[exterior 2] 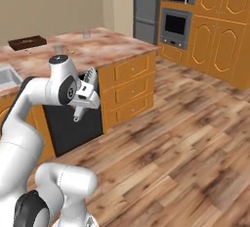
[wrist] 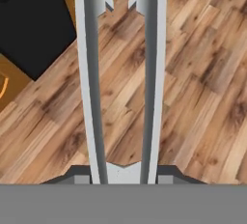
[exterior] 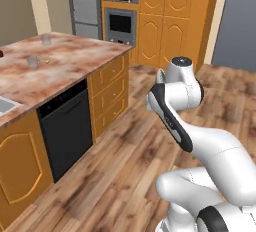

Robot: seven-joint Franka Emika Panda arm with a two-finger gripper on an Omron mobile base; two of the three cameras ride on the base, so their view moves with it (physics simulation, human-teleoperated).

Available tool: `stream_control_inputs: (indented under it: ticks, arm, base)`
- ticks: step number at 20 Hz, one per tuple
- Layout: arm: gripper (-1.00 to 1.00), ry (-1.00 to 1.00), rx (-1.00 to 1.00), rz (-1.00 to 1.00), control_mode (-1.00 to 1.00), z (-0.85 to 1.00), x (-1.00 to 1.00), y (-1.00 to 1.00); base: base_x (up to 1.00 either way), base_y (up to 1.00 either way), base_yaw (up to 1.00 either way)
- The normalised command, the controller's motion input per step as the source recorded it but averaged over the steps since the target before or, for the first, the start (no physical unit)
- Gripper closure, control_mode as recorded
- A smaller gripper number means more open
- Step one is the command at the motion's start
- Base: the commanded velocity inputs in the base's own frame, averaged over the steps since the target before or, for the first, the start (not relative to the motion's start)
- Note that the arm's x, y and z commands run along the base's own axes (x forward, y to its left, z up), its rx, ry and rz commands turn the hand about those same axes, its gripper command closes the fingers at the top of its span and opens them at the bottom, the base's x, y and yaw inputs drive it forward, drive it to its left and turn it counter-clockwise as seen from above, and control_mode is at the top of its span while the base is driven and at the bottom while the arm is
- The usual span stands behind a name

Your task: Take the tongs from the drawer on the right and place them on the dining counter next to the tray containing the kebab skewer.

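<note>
The fingers (exterior 2: 84,104) are clamped on the slim grey metal tongs (wrist: 120,73), holding them at the joined end. In the hand view the tongs run as two long narrow flat arms, side by side with a gap between them, up from the dark finger tips; near the far end each arm carries toothed, zigzag edges facing inward. In the right base view the tongs (exterior 2: 87,85) stick up and down out of the grip, tilted, over the wooden plank floor (wrist: 193,88) in front of the black appliance door (exterior 2: 73,123) set into the island.

Taking the reddish-pink and white marbled stone bench (exterior 2: 107,45) as landmark: at its far left edge lies the small, low, dark brown rectangular tray (exterior 2: 28,42); two clear glass tumblers (exterior: 33,61) stand on its top; below its right end sit three orange-brown wooden drawer fronts (exterior 2: 129,91), stacked. The tongs hang off the bench, beside its front, higher than its top.
</note>
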Motion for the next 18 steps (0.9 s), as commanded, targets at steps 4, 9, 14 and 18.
stream_control_inputs:
  ticks: [4,9,14,18]
  arm:
    - [1.00,0.00,0.00,0.00,1.00,0.00,0.00,0.00]
    - [1.00,0.00,0.00,0.00,1.00,0.00,0.00,0.00]
    - [1.00,0.00,0.00,0.00,1.00,0.00,0.00,0.00]
    - [1.00,0.00,0.00,0.00,1.00,0.00,0.00,0.00]
  base:
    - [0.40,-0.77,0.21]
    - [0.46,-0.90,0.22]
    - [0.48,-1.00,0.23]
    - [0.64,-1.00,0.21]
